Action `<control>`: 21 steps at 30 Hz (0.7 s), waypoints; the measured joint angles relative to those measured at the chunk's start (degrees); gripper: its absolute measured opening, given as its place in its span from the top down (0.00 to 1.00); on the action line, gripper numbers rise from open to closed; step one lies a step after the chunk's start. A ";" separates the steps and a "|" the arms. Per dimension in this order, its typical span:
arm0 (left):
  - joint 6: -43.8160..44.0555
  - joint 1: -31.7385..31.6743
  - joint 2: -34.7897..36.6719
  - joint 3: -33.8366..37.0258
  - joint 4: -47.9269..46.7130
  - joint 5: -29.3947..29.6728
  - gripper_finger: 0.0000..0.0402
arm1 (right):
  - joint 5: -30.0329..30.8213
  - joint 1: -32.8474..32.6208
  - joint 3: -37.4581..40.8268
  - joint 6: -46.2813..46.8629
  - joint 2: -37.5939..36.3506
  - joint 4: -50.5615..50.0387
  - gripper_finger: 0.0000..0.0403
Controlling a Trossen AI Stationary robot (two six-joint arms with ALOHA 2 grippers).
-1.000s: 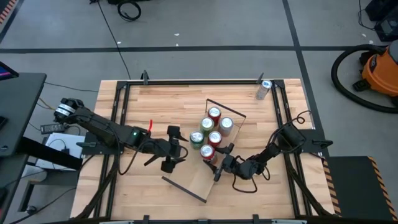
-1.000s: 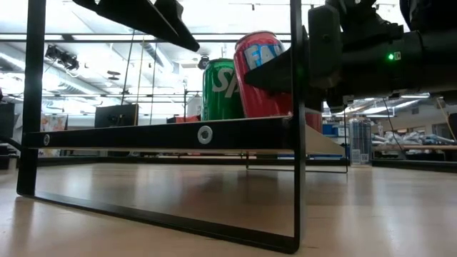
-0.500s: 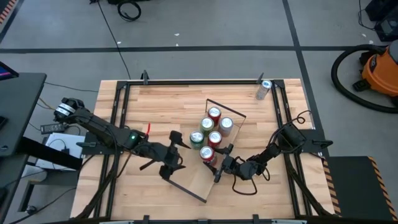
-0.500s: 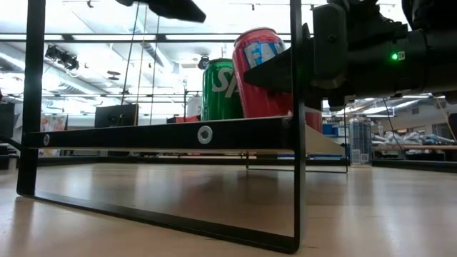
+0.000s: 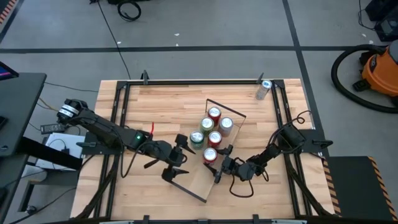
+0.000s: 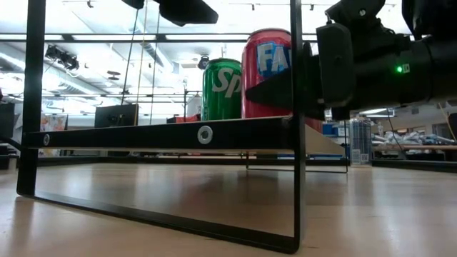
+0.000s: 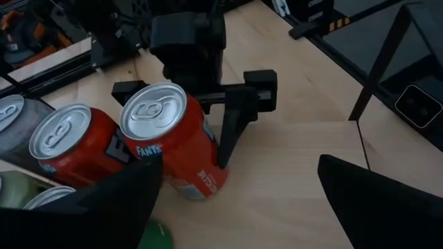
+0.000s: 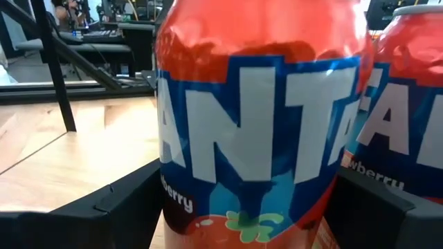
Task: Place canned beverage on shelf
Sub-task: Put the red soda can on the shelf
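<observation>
Apparently we're at the release: the red can (image 5: pixel 209 154) stands on the shelf (image 5: pixel 198 182) at the end of its row, the right gripper (image 5: pixel 219 167) around it with jaws parted. Next it should back straight off. The left gripper (image 5: pixel 179 157) hovers beside, jaws apart.

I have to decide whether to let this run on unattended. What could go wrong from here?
The right gripper is open but its fingers sit on either side of the red Fanta can on the shelf; a crooked retreat could tip it. A second red can stands right beside it and could be knocked. The open left gripper hovers close over the shelf.
</observation>
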State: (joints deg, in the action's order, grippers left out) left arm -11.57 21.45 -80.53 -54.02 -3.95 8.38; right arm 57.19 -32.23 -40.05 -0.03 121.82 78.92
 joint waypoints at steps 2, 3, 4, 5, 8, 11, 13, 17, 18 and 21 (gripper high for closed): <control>-0.02 -0.02 0.00 0.00 -0.04 0.03 0.01 | 0.00 0.00 0.00 -0.06 -0.15 0.21 0.12; -0.02 0.01 0.01 0.00 -0.02 0.23 0.01 | 0.08 0.00 0.00 -0.11 -0.36 0.17 0.12; -0.02 0.02 0.19 0.00 -0.10 0.49 0.01 | 0.15 -0.02 0.00 -0.15 -0.60 0.19 0.12; 0.00 0.02 0.39 0.00 -0.33 0.50 0.01 | 0.39 -0.13 0.00 -0.64 -0.90 0.10 0.12; 0.11 0.02 0.57 -0.02 -0.19 0.69 0.01 | 2.18 -0.97 0.00 -3.49 -1.89 -0.17 0.12; -0.02 0.02 0.57 -0.02 -0.35 0.69 0.01 | 3.25 -1.67 0.00 -4.60 -3.07 0.02 0.12; -0.02 0.02 0.57 -0.02 -0.25 0.70 0.01 | 3.00 -1.75 0.00 -4.48 -3.41 0.10 0.12; -0.04 -0.39 0.57 -0.02 -0.07 0.68 0.01 | 3.17 -1.35 0.00 -3.87 -3.44 -0.43 0.12; -0.04 -0.38 0.57 -0.02 -0.10 0.68 0.01 | 3.04 -1.07 -0.02 -3.29 -3.48 -1.00 0.12; -0.03 -0.39 0.57 -0.02 -0.11 0.68 0.01 | 1.68 -0.57 -0.02 -2.80 -3.50 -1.35 0.12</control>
State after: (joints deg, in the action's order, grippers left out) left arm -11.60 21.06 -79.96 -54.04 -4.05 9.06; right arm 58.87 -32.80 -40.07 -2.83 118.32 77.57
